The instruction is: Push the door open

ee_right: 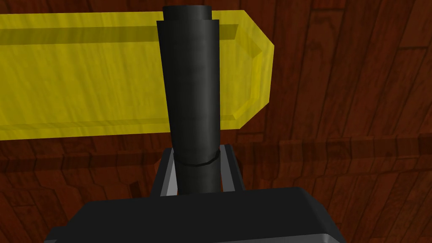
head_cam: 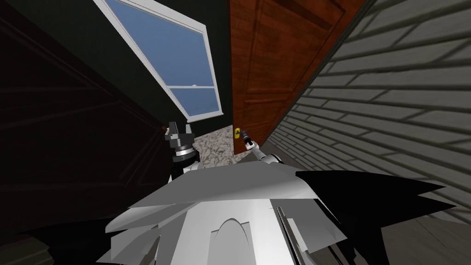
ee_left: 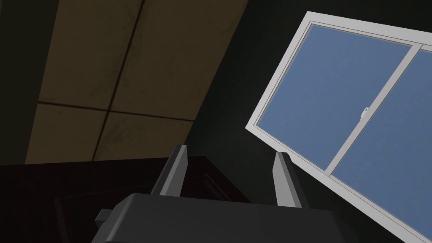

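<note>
two thin fingers of our right gripper point(ee_right: 197, 152) are clamped on the sides of the dark, round lever handle point(ee_right: 192, 93), in front of the long yellow backplate point(ee_right: 84, 80) on the reddish-brown panelled wooden door point(ee_right: 346, 84). that door stands ahead and to our right, close beside a grey boarded wall point(head_cam: 391, 92). our left gripper point(head_cam: 180, 129) is raised on the left, well apart from the door, fingers spread and holding nothing.

we judge slipping the main risk: the handle looks smooth and round, and as the door swings on its arc a straight push could twist it out of the grip, or turn the lever rather than move the door. the door could also meet the grey wall.

the backplate is cut off in the right wrist view, our fingertips hide behind the handle, and the hinges and how far the door stands open are hard to make out.
</note>
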